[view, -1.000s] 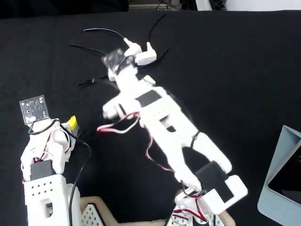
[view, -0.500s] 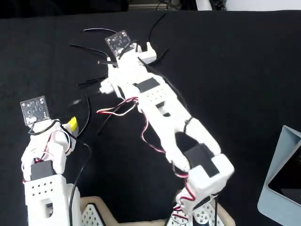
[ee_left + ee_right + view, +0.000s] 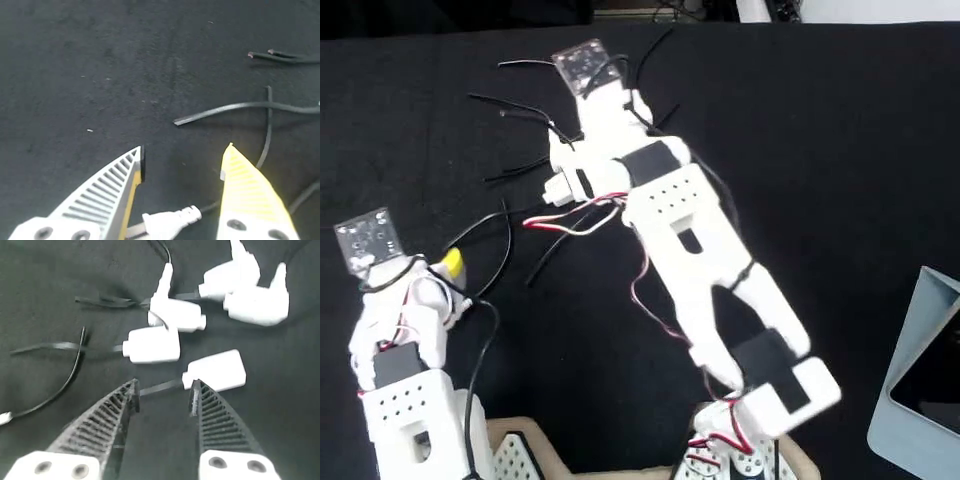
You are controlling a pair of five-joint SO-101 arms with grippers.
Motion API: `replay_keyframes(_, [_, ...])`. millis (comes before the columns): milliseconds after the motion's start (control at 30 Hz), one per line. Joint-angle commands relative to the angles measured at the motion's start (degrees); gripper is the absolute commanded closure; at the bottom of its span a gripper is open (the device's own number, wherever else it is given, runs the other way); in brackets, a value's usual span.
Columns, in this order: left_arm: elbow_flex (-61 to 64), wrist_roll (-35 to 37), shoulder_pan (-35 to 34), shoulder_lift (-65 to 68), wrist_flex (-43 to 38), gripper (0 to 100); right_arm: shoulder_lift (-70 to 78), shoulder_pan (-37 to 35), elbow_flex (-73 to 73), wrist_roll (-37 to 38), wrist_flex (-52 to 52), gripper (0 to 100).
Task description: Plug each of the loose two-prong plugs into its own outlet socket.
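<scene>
Several white plug and socket pieces lie bunched together on the black cloth; the nearest are one block (image 3: 152, 345) and another (image 3: 215, 371), each with a thin black cord. My right gripper (image 3: 165, 387) hangs open just above and short of them, with nothing between its black fingers. From above, the right arm (image 3: 660, 200) stretches to the table's far middle and covers most of the cluster, leaving one white piece (image 3: 638, 105) showing. My left gripper (image 3: 182, 152) is open over bare cloth at the near left. A small white plug (image 3: 170, 220) lies low between its white and yellow fingers (image 3: 450, 263).
Loose black cords (image 3: 510, 105) trail across the far left of the table, and others (image 3: 505, 250) lie between the two arms. A cord end (image 3: 225, 107) lies ahead of the left gripper. A grey-blue box (image 3: 920, 380) stands at the right edge.
The right arm has stretched farther toward the back, over the white cluster. The left arm has swung a little left. Black cords now lie in the open between the arms.
</scene>
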Motion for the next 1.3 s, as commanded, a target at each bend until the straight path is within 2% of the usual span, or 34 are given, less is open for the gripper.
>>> replay_keyframes(0, [-6.6,-2.9,-2.7,-0.6,1.5,74,-4.9,-1.0,-3.2,-6.7,8.5,84.0])
replay_keyframes(100, [-11.6,-9.9,-2.8,-0.1,8.2,74,-5.3,-0.7,-2.9,-10.6,14.9,84.1])
replay_keyframes(167, [-14.8,-10.6,-2.6,-0.1,13.1,74,-5.5,-0.8,-0.7,-11.1,16.0,84.2])
replay_keyframes(233, [-18.0,-12.8,-2.6,0.0,16.5,73,-5.6,-0.9,2.4,-11.3,16.0,84.2])
replay_keyframes(400, [-23.7,-24.4,-0.9,1.6,25.0,70,-5.6,-0.3,10.3,-11.5,12.8,84.2])
replay_keyframes(533, [-27.4,-33.7,1.6,7.9,30.3,70,-7.2,0.7,16.0,-11.5,9.1,84.2])
replay_keyframes(767, [-33.5,-42.8,6.2,23.9,30.9,70,-15.7,5.3,23.7,-11.3,7.3,84.2])
replay_keyframes(1033, [-39.0,-46.3,12.8,46.1,30.1,70,-22.7,8.4,32.3,-11.0,1.1,84.2])
replay_keyframes(1267, [-49.0,-47.1,10.6,64.4,29.5,71,-23.7,8.4,33.5,-11.0,0.5,84.2])
